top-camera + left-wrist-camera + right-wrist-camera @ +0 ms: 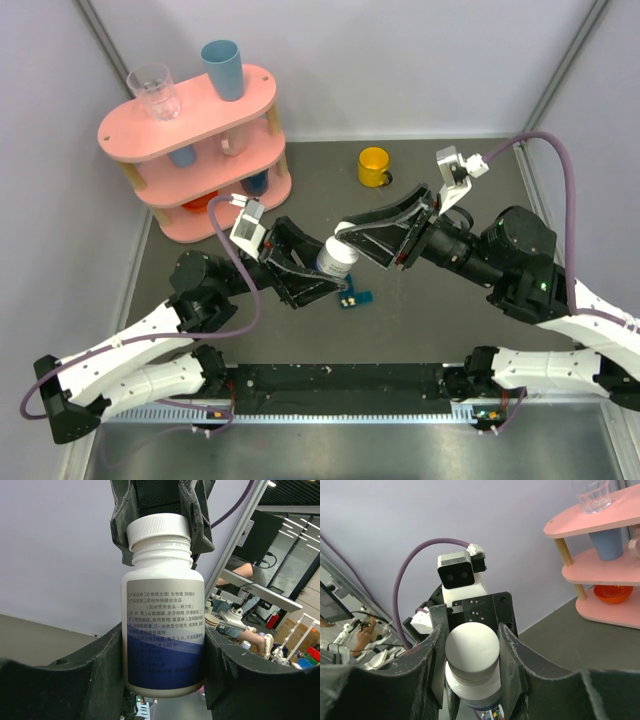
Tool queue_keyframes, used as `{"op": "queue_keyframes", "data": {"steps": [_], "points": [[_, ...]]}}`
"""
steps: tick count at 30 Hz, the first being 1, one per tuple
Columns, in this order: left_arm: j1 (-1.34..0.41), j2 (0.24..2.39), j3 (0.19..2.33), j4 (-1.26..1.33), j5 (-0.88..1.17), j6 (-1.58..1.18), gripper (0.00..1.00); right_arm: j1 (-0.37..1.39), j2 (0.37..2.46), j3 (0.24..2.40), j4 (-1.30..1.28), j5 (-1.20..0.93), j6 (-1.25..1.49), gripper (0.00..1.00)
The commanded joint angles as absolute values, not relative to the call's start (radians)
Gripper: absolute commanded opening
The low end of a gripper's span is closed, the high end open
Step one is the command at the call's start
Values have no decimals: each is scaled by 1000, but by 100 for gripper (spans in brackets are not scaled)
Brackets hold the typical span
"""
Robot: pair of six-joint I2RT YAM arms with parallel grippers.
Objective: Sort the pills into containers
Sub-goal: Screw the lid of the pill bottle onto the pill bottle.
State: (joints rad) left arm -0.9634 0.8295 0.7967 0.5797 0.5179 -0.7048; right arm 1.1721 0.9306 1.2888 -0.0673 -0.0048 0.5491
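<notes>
A white bottle (337,260) with a grey and blue label hangs above the table's middle, held between both arms. My left gripper (322,278) is shut on its body (162,630), one pad on each side of the label. My right gripper (352,247) is shut on the white screw cap (472,647), which fills the gap between its fingers. The containers, a small dark-teal pill box (357,297), lie on the grey table just below and right of the bottle. A few pale yellow pills show in the pill box.
A pink three-tier shelf (190,130) stands at the back left, with a clear glass (153,90) and a blue cup (222,68) on top and an orange bowl (611,592) on the bottom tier. A yellow mug (373,166) sits at the back centre.
</notes>
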Motion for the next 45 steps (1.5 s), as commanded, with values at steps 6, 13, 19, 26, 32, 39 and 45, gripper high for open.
{"op": "queue_keyframes", "data": {"steps": [6, 13, 19, 26, 32, 39, 45], "points": [[-963, 824, 838, 641, 494, -678, 0, 1164, 930, 1284, -63, -55, 566, 0], [-963, 798, 861, 571, 468, -627, 0, 1164, 904, 1264, -92, -58, 569, 0], [-963, 793, 861, 558, 454, -623, 0, 1164, 907, 1269, -107, -81, 569, 0], [-963, 804, 859, 558, 457, -632, 0, 1164, 937, 1285, -120, -98, 569, 0], [-963, 804, 861, 561, 459, -637, 0, 1164, 957, 1298, -135, -84, 565, 0], [-963, 784, 851, 552, 434, -624, 0, 1164, 950, 1289, -156, -81, 561, 0], [-963, 773, 850, 535, 379, -643, 0, 1164, 937, 1281, -170, -89, 557, 0]]}}
